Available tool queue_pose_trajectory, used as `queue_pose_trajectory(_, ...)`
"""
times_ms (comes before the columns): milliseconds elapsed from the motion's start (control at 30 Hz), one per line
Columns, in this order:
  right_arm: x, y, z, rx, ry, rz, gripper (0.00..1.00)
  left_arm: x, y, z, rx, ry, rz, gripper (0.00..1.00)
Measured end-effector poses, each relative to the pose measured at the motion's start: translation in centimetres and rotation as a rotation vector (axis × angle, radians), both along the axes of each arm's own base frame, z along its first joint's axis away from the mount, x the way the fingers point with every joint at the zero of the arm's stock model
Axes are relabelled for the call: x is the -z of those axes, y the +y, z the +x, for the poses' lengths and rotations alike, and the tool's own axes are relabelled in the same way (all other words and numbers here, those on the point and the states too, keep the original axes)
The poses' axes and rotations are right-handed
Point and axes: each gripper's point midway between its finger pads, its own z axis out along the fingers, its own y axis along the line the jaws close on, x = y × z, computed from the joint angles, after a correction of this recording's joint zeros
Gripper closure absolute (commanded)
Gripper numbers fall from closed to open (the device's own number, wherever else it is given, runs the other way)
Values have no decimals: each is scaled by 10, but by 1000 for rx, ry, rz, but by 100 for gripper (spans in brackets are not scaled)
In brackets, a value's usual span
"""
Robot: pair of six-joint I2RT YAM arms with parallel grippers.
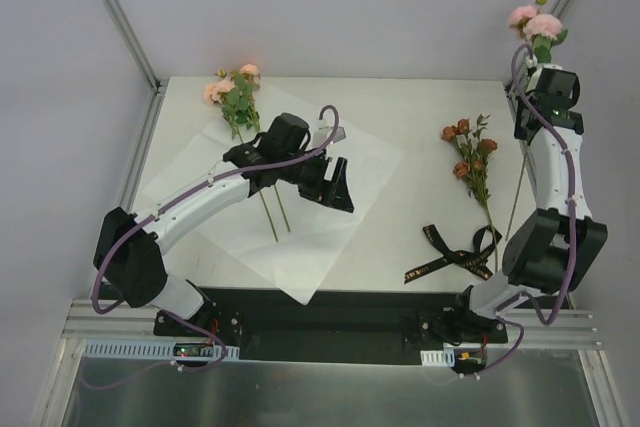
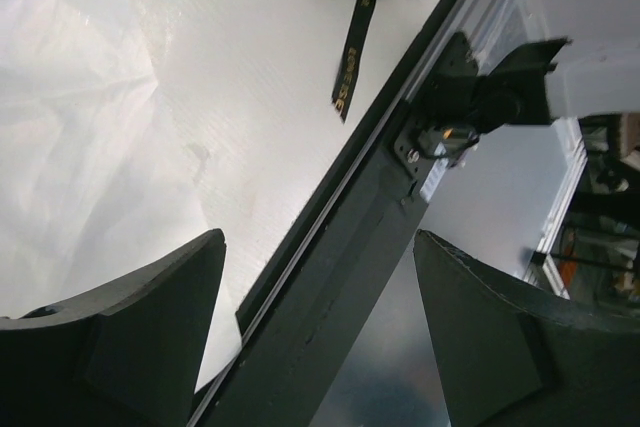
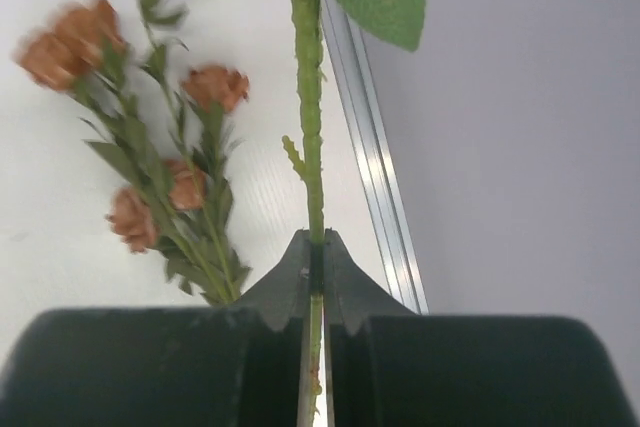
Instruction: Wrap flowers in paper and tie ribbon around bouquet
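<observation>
Pale grey walls and an aluminium frame closed in the white worktop [image 1: 420, 117]. My right pincer [image 3: 313, 252] was pressed together on the green stem of a pink flower [image 1: 535, 22], which it held high at the far right of the worktop. The stem ran straight through the jaws, with the blooms above and the long tail hanging down beside the arm.

Below it a rust-brown sprig [image 1: 468, 155] lay flat, heads away from me and stems pointing back toward the arm bases. Nearer the bases, the black ribbon [image 1: 455, 252] sat in a loose tangle.

The paper [image 1: 300, 247] lay well apart to the left, a white sheet turned cornerwise. On it was a peach-pink sprig [image 1: 235, 92], blooms at the far corner and stems running toward me. My left pincer [image 1: 338, 190] hovered over that sheet, spread wide and holding nothing.

I judged that the coming move turned on one thing: the sheet was leftward of the held flower. The stem would have to be carried across and laid lengthwise beside the sprig already there. The left arm was nearer the paper, but the right one had the flower.

I saw no vase, box or tray; only the sheet carried anything.
</observation>
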Motion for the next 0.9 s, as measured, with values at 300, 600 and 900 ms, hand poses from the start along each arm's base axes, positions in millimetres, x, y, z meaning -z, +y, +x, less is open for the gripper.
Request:
queue_pose_trajectory(300, -94, 170, -7, -283, -413, 488, 100, -48, 4, 51, -203, -29, -253, 21)
queue_pose_trajectory(600, -61, 389, -88, -706, -121, 1014, 100, -87, 22, 84, -361, -51, -442, 24)
queue_pose_trajectory(900, -81, 464, -141, -912, -52, 1138, 100, -90, 27, 88, -413, -64, -429, 33)
